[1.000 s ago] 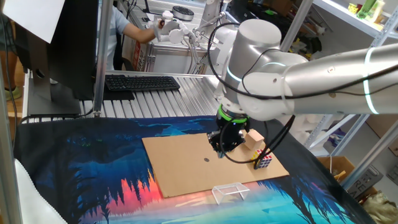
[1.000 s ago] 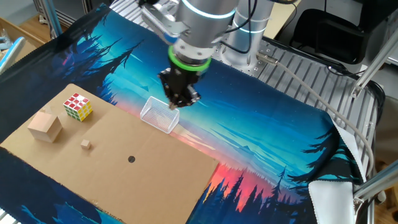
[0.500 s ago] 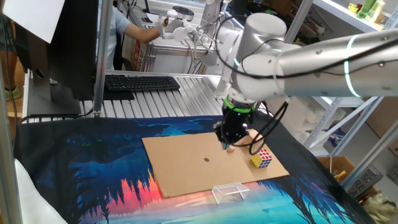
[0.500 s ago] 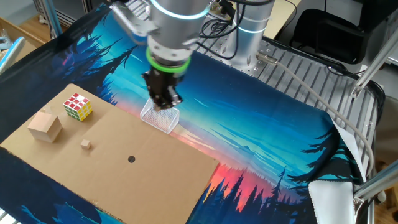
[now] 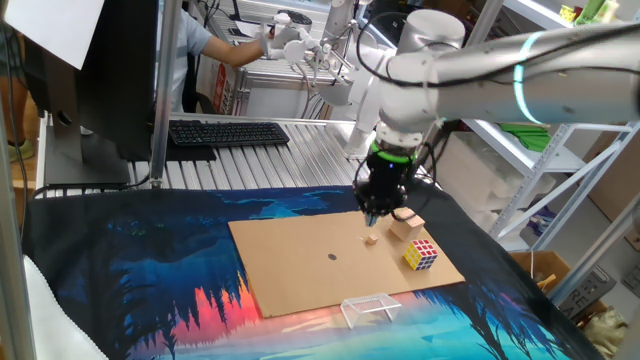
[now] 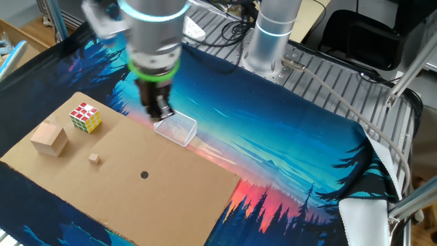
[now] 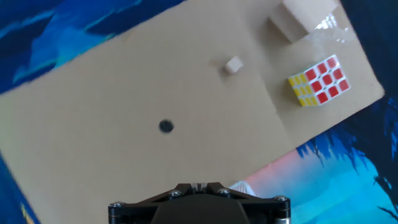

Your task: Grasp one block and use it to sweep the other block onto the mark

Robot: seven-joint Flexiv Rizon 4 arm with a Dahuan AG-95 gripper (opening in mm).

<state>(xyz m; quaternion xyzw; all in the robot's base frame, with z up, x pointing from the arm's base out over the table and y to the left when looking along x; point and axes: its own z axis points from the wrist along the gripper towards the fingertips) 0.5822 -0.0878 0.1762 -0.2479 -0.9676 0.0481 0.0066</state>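
I see a brown cardboard sheet [image 5: 340, 265] on a forest-print cloth [image 6: 287, 143], with a keyboard [image 5: 228, 132] on the slatted bench behind. The arm reaches down from above, wrist vertical. My gripper [image 5: 375, 213] hangs over the sheet with its jaws fully closed and nothing between them. In the hand view, the mark [image 7: 165, 126] lies nearest the gripper, the small tan piece [image 7: 233, 65] farther out, the tan cube [image 7: 298, 15] beyond it, and the puzzle cube [image 7: 317, 81] beside that.
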